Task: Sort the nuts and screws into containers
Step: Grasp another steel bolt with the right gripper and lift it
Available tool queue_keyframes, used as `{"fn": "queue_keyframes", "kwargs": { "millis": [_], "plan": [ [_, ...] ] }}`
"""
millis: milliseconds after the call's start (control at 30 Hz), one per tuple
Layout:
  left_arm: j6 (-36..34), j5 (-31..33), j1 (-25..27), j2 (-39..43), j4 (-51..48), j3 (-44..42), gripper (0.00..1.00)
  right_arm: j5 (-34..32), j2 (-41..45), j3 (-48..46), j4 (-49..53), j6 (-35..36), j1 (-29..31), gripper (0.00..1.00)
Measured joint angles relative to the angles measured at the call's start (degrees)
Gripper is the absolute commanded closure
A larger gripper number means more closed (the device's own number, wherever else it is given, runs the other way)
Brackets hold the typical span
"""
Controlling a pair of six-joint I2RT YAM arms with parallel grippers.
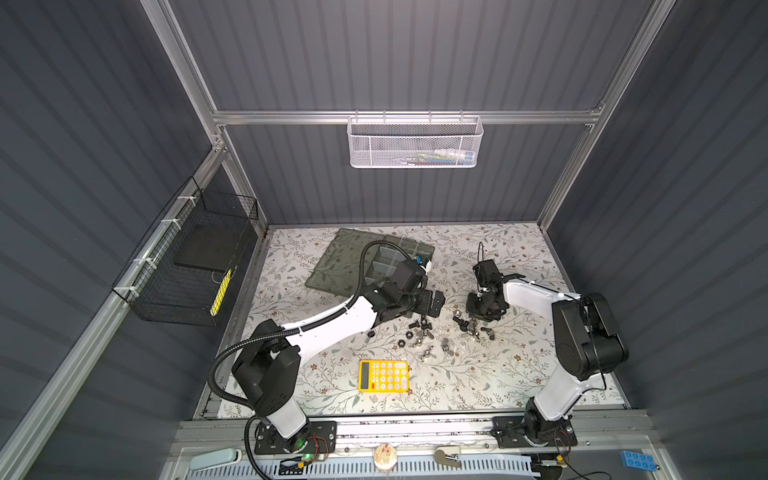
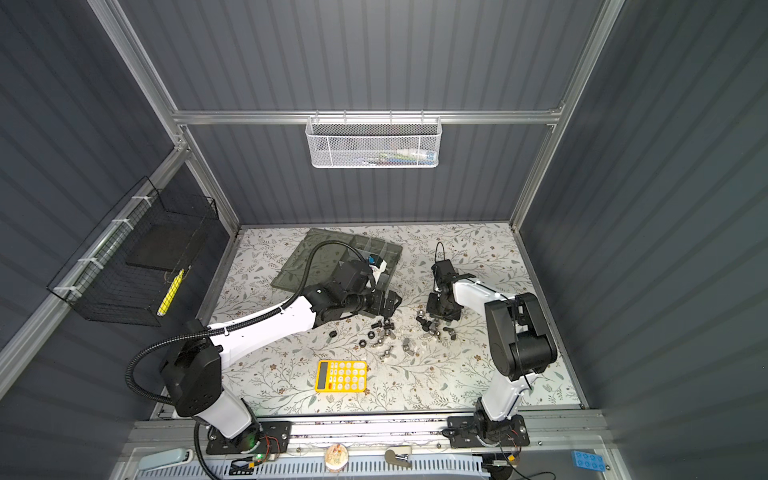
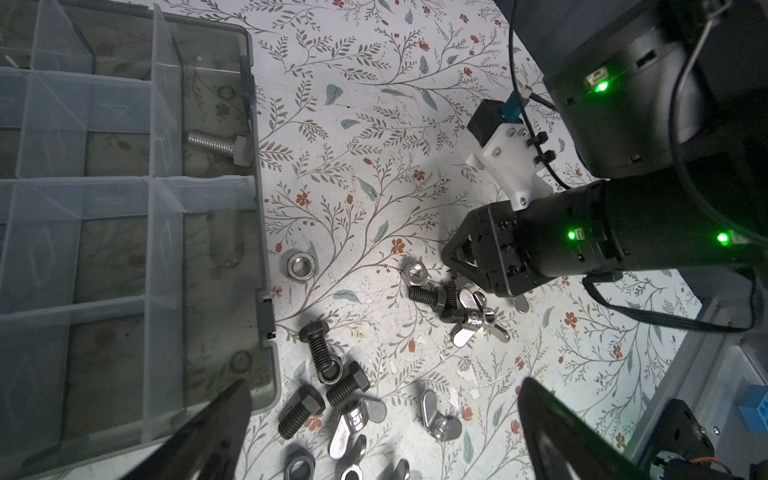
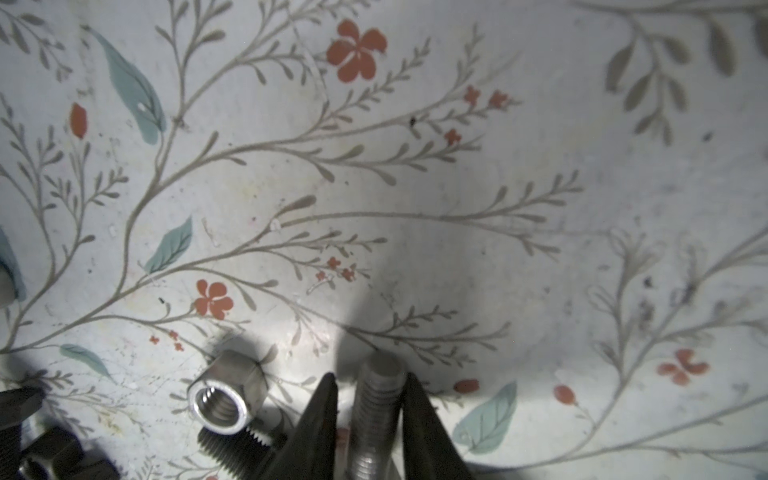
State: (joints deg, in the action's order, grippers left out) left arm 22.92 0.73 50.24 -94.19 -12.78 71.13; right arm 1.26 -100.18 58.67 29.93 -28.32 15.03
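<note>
My right gripper (image 4: 370,376) points down at the table, its fingers closed round the threaded shaft of a silver screw (image 4: 376,415); in both top views it (image 1: 478,319) (image 2: 440,318) stands over the right end of the scattered pile. A silver hex nut (image 4: 224,395) lies beside it. My left gripper (image 3: 384,382) hangs open and empty above black screws (image 3: 318,347) and wing nuts (image 3: 440,419), next to the organiser box (image 3: 259,208). One of its containers holds a silver screw (image 3: 218,145).
The box's lid (image 1: 345,257) lies open at the back left. A yellow calculator (image 1: 383,376) sits in front of the pile. A black wire basket (image 1: 187,266) hangs on the left wall, a white mesh basket (image 1: 415,143) on the back rail.
</note>
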Motion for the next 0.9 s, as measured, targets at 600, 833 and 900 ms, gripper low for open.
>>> {"fn": "queue_keyframes", "kwargs": {
  "millis": [600,833,900],
  "plan": [
    [-1.3,8.6,0.0,1.4,-1.8,0.0,0.00,0.9,-2.4,6.1,1.6,0.2,0.8,0.92],
    [-3.1,11.8,0.0,1.5,-2.8,0.6,0.00,5.7,-2.3,11.5,0.9,-0.1,1.9,0.93],
    [-4.1,13.1,0.0,1.6,-2.8,0.9,0.00,7.2,-2.3,14.2,1.1,-0.3,2.4,0.93]
  ]
}}
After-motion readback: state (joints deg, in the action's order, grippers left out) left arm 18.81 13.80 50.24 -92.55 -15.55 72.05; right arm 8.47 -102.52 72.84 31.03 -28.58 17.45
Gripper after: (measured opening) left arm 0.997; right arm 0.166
